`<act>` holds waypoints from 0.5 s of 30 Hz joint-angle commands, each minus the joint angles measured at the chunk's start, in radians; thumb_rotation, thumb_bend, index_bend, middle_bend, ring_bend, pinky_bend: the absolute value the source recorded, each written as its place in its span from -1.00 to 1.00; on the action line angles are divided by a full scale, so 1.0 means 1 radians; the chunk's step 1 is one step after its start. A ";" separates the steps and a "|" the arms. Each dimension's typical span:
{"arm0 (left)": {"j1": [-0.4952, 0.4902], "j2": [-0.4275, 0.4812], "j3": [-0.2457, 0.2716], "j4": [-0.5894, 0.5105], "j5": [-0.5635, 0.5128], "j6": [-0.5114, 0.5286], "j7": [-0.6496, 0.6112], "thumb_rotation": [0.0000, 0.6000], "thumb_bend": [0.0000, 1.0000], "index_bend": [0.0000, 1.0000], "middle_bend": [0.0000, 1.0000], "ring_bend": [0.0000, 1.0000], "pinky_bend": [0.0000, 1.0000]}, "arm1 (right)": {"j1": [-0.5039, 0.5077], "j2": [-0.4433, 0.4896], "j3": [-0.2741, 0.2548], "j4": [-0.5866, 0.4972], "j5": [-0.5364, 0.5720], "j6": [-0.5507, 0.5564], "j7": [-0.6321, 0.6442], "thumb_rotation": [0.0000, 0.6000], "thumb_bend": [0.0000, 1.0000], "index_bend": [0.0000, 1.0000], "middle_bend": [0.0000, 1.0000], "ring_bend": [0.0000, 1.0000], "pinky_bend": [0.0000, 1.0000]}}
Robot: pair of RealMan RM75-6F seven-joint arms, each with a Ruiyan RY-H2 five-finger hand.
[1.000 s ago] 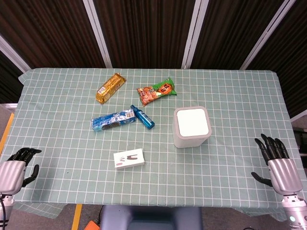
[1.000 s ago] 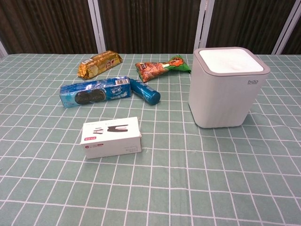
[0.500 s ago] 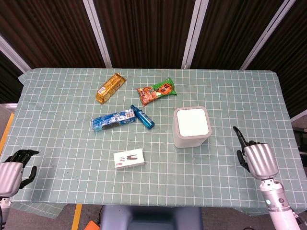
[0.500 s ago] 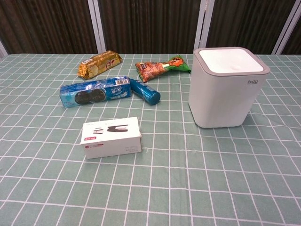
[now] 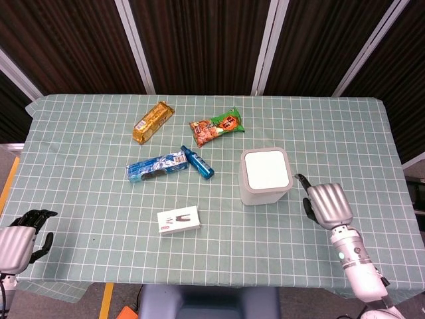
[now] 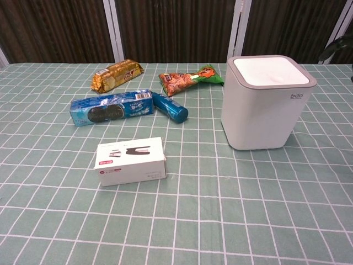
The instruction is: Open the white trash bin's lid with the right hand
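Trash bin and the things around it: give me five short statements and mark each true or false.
1. The trash bin has its lid closed. True.
2. The right robot hand rests on the lid. False: it is beside the bin, not touching it.
3. The white box lies nearer the robot than the blue cookie pack. True.
4. The left robot hand holds the gold snack bar. False: it holds nothing, at the table's near edge.
5. The blue tube lies inside the bin. False: it lies on the table.
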 commanded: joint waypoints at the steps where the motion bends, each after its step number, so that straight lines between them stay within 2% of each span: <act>1: 0.000 0.001 0.001 -0.003 -0.001 -0.002 0.003 1.00 0.03 -0.45 -0.41 -0.52 -0.17 | 0.080 0.005 0.027 -0.042 0.127 -0.062 -0.020 1.00 0.35 -0.42 0.56 0.55 0.82; 7: 0.001 0.005 0.002 -0.007 0.002 0.001 0.003 1.00 0.03 -0.45 -0.41 -0.51 -0.17 | 0.180 0.054 0.035 -0.055 0.304 -0.181 0.036 1.00 0.36 -0.41 0.56 0.55 0.82; 15: 0.003 0.006 0.004 -0.006 0.007 0.006 -0.002 1.00 0.03 -0.45 -0.41 -0.52 -0.17 | 0.257 0.062 -0.012 -0.032 0.381 -0.211 0.058 1.00 0.36 -0.42 0.56 0.55 0.81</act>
